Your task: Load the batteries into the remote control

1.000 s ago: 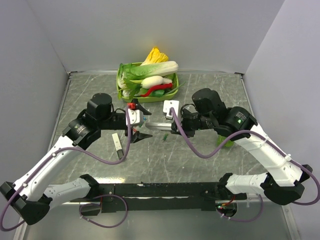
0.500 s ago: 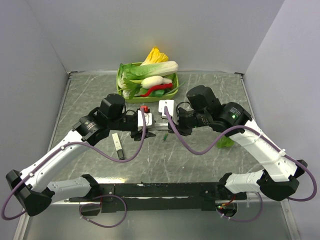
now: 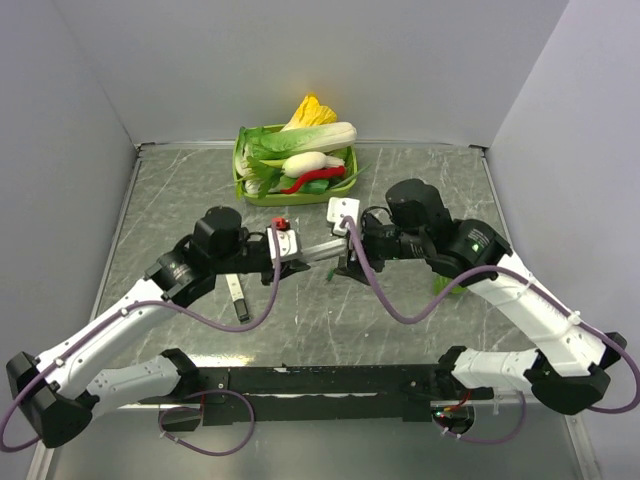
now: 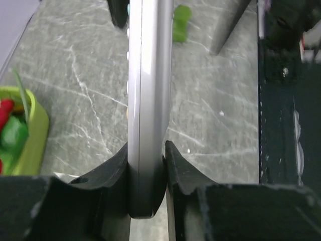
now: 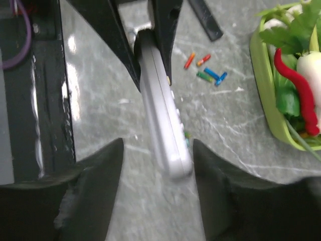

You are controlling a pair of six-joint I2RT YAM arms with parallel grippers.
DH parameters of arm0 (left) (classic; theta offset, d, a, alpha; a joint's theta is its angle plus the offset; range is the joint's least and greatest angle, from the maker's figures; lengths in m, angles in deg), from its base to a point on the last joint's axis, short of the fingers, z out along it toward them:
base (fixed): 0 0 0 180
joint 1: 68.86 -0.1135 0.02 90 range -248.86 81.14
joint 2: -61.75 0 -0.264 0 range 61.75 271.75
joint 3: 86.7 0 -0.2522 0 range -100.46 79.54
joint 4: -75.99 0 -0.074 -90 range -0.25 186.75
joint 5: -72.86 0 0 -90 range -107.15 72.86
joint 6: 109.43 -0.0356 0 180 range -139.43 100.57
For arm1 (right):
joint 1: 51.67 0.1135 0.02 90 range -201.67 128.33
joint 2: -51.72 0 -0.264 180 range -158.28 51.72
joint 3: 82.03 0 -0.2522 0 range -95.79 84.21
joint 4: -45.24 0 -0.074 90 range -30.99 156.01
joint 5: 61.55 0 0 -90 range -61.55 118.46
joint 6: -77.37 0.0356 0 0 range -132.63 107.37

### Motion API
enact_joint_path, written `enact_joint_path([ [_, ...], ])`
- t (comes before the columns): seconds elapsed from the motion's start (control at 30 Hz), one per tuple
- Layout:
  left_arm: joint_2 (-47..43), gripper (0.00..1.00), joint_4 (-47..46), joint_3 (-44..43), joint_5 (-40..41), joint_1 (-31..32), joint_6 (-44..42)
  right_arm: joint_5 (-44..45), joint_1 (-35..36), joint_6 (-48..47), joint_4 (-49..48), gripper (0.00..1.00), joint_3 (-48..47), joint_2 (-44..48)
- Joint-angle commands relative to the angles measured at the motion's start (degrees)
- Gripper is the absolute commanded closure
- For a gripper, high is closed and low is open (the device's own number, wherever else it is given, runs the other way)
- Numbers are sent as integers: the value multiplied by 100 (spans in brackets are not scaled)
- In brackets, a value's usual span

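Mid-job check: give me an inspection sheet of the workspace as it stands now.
Surface: grey marbled table, nothing spilled seen.
Job's things: silver remote, clamped edge-on; batteries loose on the table near it.
Clutter: green basket of vegetables; slim black-and-white strip lying flat.
Grippers: left gripper shut on the remote; right gripper open, astride its free end.
Cables: purple cables loop loose off both arms.
Surroundings: plain grey walls; nothing else seen.
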Motion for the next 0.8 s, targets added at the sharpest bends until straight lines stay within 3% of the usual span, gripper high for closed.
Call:
enact_joint_path([
  [0.0, -512, 99, -2395, 1018, 820, 2, 1601, 199, -177, 1173, -1603, 15, 558, 658],
  [0.07, -714, 99, -3006, 1582, 1234, 2, 2122, 472, -230, 2040, -2124, 1, 980, 861],
  [0.1, -776, 99, -3296, 1742, 1654, 2, 2681, 568, -248, 2359, -2632, 0, 1130, 1062],
  [0.2, -785, 99, -3940, 2156, 2149, 2, 3309, 1166, -257, 3879, -3504, 0, 1797, 1388],
  [0.33, -733, 99, -4624, 2446, 2387, 10, 3715, 1817, -257, 5802, -4568, 0, 2623, 1512],
  [0.53, -574, 99, -4907, 2482, 2361, 19, 3996, 2204, -248, 6807, -4861, 0, 2714, 1170],
  [0.77, -425, 99, -5013, 2455, 2379, 81, 4199, 2204, -248, 7125, -5440, 0, 2634, 687],
])
